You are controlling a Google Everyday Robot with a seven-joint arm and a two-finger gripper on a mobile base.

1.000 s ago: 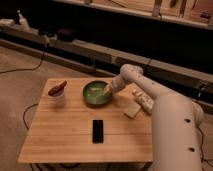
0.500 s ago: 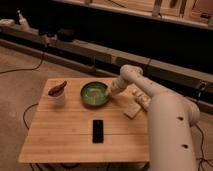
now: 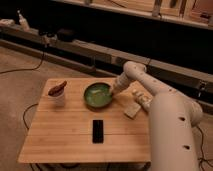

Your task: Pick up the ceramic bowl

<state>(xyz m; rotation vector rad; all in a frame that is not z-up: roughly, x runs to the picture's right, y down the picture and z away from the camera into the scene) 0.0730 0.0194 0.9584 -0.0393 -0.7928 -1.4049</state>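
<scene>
I have the ceramic bowl (image 3: 98, 95) sitting on the wooden bench (image 3: 60, 132), toward the far side and a little right of the middle. Its inside reads as mottled light green, with a darker rim around it. It sits flat on the bench top.

My gripper (image 3: 116, 90) is down at the bowl's right rim, at or just over the edge. From here I cannot tell whether it is touching the rim or only next to it. I also cannot tell whether the fingers are apart or together; they blur into the end of the arm. The white arm (image 3: 145, 80) reaches in from the right, bending at an elbow on the far side of the bench, and the large white body of the robot (image 3: 172, 132) fills the near right corner of my view.

To the left of the bowl, well apart from it, stands a small white cup (image 3: 58, 96) with a reddish-brown item (image 3: 57, 88) lying across its top. Nearer to me, about mid-bench, a black phone (image 3: 98, 131) lies flat. Right of the bowl, beside the arm, a pale flat object (image 3: 132, 109) rests on the bench; I cannot make out what it is.
</scene>
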